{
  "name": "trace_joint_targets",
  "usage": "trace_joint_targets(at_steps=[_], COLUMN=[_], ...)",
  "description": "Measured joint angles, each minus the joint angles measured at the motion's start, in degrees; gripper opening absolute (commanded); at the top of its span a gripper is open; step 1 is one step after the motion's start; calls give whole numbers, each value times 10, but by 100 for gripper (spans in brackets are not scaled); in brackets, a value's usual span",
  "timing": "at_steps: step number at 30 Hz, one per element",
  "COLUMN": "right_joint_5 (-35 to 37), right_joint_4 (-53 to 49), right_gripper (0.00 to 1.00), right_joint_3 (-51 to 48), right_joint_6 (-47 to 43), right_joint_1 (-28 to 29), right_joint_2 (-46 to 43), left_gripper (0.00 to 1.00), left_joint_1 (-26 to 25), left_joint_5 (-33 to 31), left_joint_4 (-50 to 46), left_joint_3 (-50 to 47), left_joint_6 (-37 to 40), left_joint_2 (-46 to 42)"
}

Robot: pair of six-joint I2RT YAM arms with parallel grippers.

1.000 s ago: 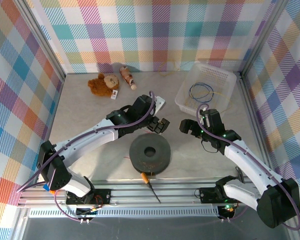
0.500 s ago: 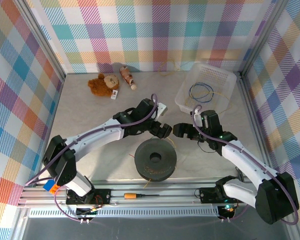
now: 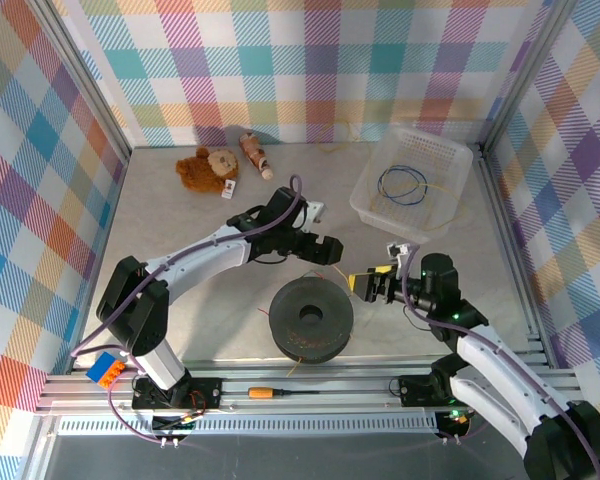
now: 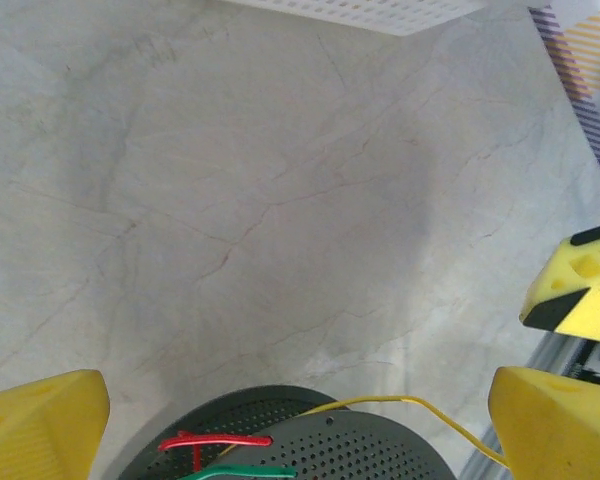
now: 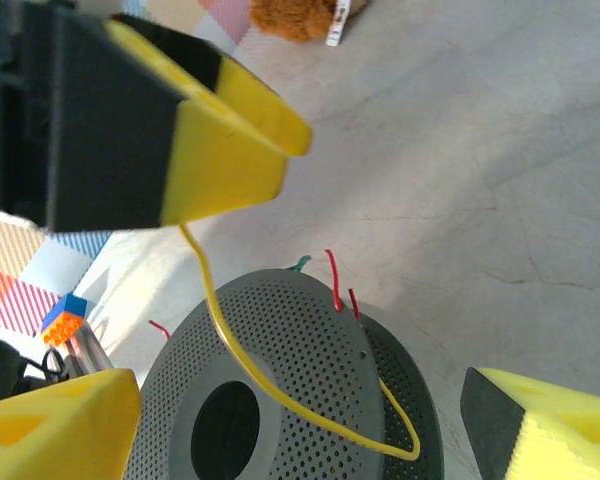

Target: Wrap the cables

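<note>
One thin yellow cable (image 5: 216, 320) | curved out from round perforated grey spool (image 5: 300, 330)

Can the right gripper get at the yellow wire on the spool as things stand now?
Probably yes. The wire sticks out bare from the edge of the spool, the right gripper stands open just beside it, and nothing lies between; the left gripper is close, though.

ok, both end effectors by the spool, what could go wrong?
1. The left end effector and right end effector are open and close together by the spool; closing in could make them collide.
2. The yellow cable sticks out loose from the spool, gripped by neither; a grab may miss or drag it off.
3. The red wire ends at its rim could snag.
</note>
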Motion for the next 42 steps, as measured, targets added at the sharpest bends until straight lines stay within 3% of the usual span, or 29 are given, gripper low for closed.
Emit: trace_joint_targets(at_steps=[6, 9, 10, 12, 14, 15, 22, 26, 32, 42], right_joint_5=[-16, -5, 1, 17, 39, 52, 186, 233, 244, 240], right_joint_4=[16, 16, 16, 17, 21, 22, 13, 2, 1, -15], right_gripper=[77, 65, 59, 38, 2, 0, 0, 0, 0, 0], right_joint_3=[7, 25, 31, 45, 55, 59, 72, 73, 68, 57], right_joint_6=[-45, -69, -75, -88, -93, -96, -91, -78, -63, -54], right_joint_1=[31, 54, 61, 72, 81, 83, 84, 85, 86, 108], right_joint_2=[44, 92, 105, 127, 149, 159, 216, 236, 218, 180], left_gripper=[97, 97, 97, 97, 97, 97, 100, 100, 100, 100], left_joint_1=[3, 4, 4, 4, 5, 6, 29, 37, 28, -46], left_joint_5=[45, 61, 66, 75, 86, 91, 129, 114, 38, -75], left_joint_4=[12, 17, 21, 27, 29, 32, 71, 62, -17, -229], left_joint_3=[1, 1, 1, 1, 1, 1, -16, -35, -70, -185], left_joint_6=[-20, -28, -31, -35, -40, -44, -83, -99, -110, -182], left_joint_2=[3, 3, 3, 4, 4, 4, -2, -40, -167, -356])
